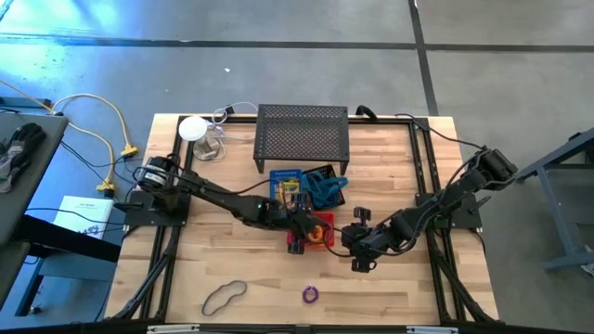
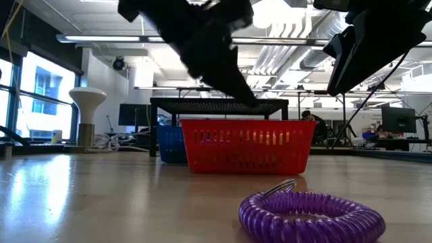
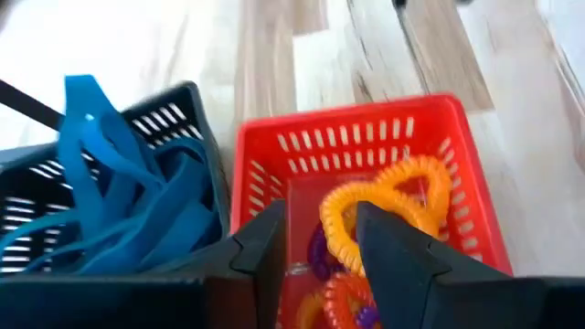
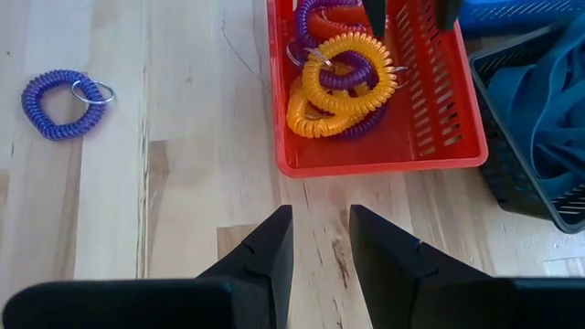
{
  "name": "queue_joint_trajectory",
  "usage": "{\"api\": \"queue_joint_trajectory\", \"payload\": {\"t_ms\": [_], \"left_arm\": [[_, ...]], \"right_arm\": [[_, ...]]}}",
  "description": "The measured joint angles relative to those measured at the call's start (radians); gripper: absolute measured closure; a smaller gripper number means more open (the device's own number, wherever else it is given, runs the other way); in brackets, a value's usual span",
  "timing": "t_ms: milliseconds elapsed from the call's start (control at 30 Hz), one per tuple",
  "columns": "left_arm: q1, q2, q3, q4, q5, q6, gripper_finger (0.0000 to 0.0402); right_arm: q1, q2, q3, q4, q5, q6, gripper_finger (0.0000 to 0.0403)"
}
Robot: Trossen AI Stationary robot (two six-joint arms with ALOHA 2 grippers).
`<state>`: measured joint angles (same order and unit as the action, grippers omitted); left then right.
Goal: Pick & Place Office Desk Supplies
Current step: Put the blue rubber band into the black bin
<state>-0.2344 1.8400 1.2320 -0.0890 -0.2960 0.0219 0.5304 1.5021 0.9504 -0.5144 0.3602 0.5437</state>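
Note:
Yellow, orange and purple coil rings [image 4: 334, 78] lie in the red bin [image 4: 384, 160]. One purple ring [image 4: 59, 103] rests flat on the bare table near its near edge [image 1: 310, 295], and it fills the foreground of the low view [image 2: 310, 216]. A dark looped cord [image 1: 224, 297] lies on the table left of it. My left gripper [image 3: 320, 242] hangs open over the red bin, above a yellow ring [image 3: 384, 196], with nothing between its fingers. My right gripper [image 4: 320, 238] is open over bare wood, just right of the red bin [image 1: 311, 232].
Behind the red bin stand a blue bin holding little yellow boxes [image 1: 288, 188] and a black bin full of blue looped bands [image 3: 119, 192]. The black mesh rack [image 1: 302, 139] stands at the far edge. A white lamp-like object and cables [image 1: 200, 134] sit far left.

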Motion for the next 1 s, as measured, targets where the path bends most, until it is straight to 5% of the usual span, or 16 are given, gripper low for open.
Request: {"api": "queue_joint_trajectory", "payload": {"t_ms": [167,433,700,1000], "left_arm": [[-0.056,-0.062,0.003,-0.014,-0.024,-0.02,0.027],[-0.258,-0.201,0.004,-0.404,-0.013,-0.177,0.027],[-0.482,-0.192,0.003,-0.526,0.118,-0.365,0.027],[-0.64,-0.115,0.0,-0.663,-0.028,-0.569,0.027]], "right_arm": [[0.0,0.0,0.0,0.001,0.0,-0.018,0.0306],[0.0,0.0,0.0,0.003,0.0,-0.018,0.0306],[0.0,0.0,0.0,0.027,0.0,-0.018,0.0306],[0.0,0.0,-0.001,0.059,0.0,-0.033,0.0306]]}}
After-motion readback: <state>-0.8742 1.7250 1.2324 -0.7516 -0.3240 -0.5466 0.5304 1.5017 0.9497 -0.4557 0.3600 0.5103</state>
